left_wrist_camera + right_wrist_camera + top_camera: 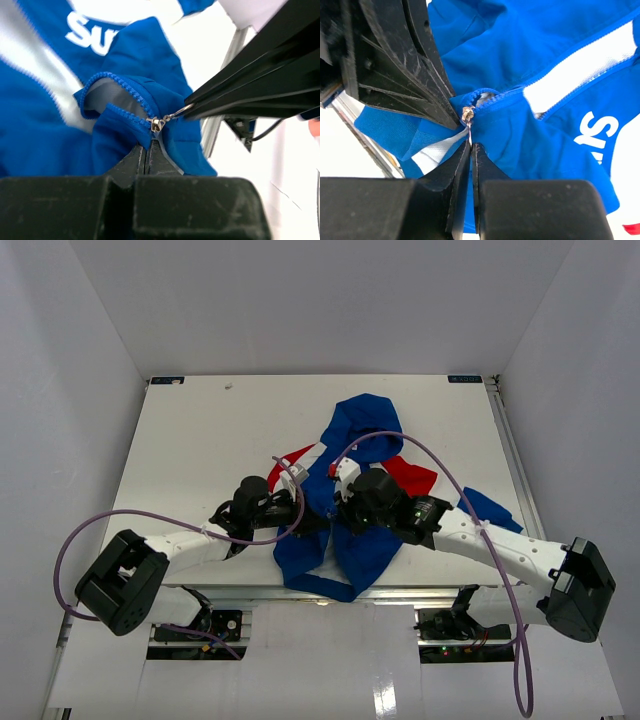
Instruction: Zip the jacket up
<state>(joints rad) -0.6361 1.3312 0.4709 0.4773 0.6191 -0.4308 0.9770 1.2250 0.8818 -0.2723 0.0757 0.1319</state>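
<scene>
Near edge of the table: jacket lies open, hood away from the arms, hem drooping over the edge.
Left gripper: pressed together on the jacket's fabric just below the slider.
Right gripper: pinching the thin metal pull tab.
Handling: light, soft and limp; it likely bunches unless held taut below the slider.
Hold: tab is small and probably slippery; zipper teeth curl, so the pull should follow them.
</scene>
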